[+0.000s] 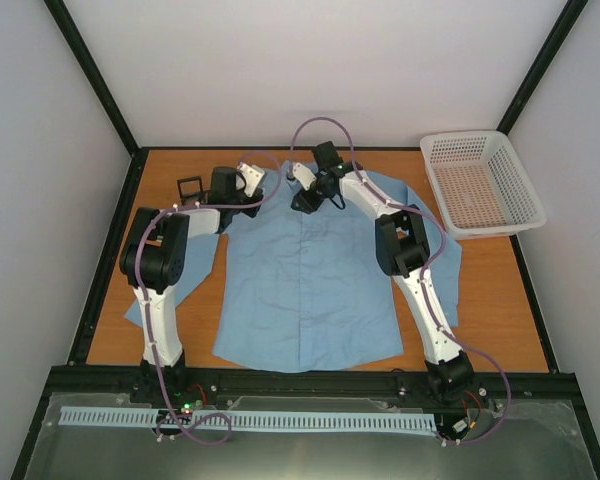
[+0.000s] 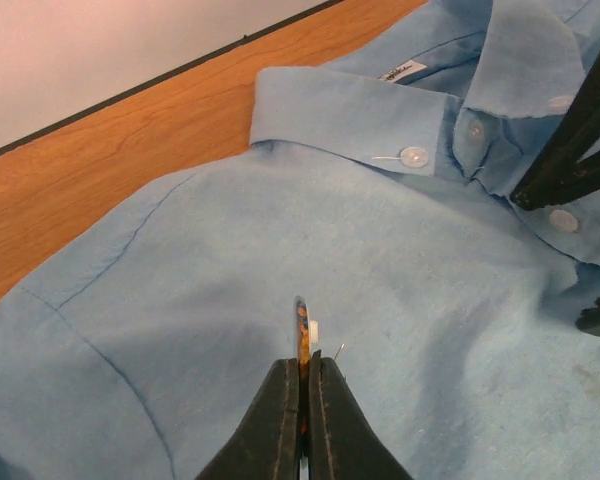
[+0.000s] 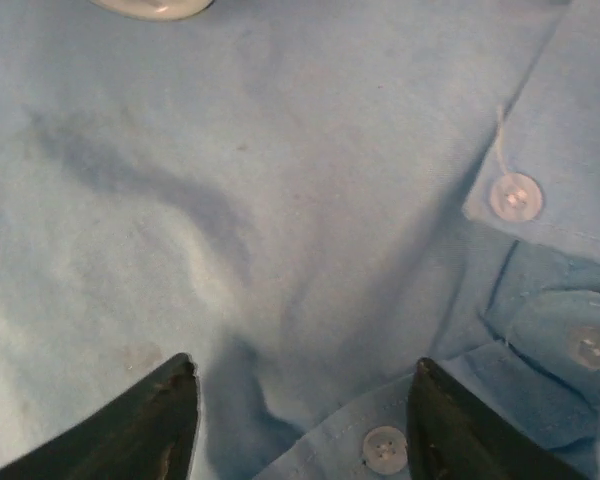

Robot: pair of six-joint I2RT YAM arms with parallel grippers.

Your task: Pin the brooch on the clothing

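Left claw clenched on brooch, held edge-on just over the shirt chest, beside the collar. Right claw released, fingers straddling the placket. I judge it steadies the cloth for pinning.

The wooden counter, orange-brown with a clear grain, is boxed in by plain pale surfaces: a back wall, a left wall and a right wall. Black struts rise from the two far corners. A black strip edges the counter at the wall. A black rail lines the near edge, with a grey metal sheet below it. The light is soft and even, and the shadows are faint.
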